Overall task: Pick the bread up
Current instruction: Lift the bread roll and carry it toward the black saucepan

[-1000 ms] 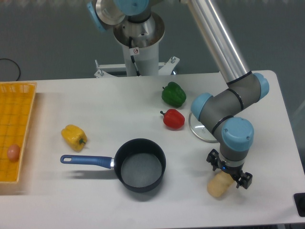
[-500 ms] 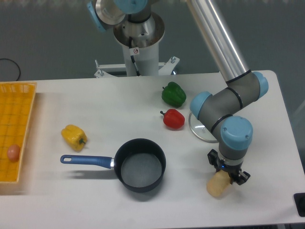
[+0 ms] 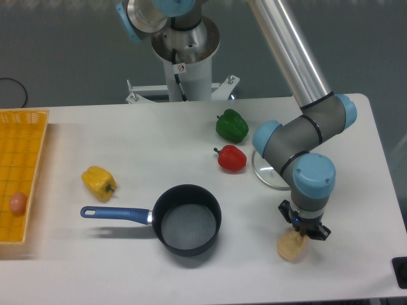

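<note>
The gripper is clamped on one matte, spongy tan bread. Three glossy peppers: yellow pepper, red pepper, green pepper. One dark round pot.

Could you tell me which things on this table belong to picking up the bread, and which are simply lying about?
Part of the job:
- bread, near the table's front edge
- gripper, fingers closed around the bread's top

Lying about:
- yellow pepper
- red pepper
- green pepper
- dark saucepan with blue handle
- yellow tray holding an egg
- round disc
</note>
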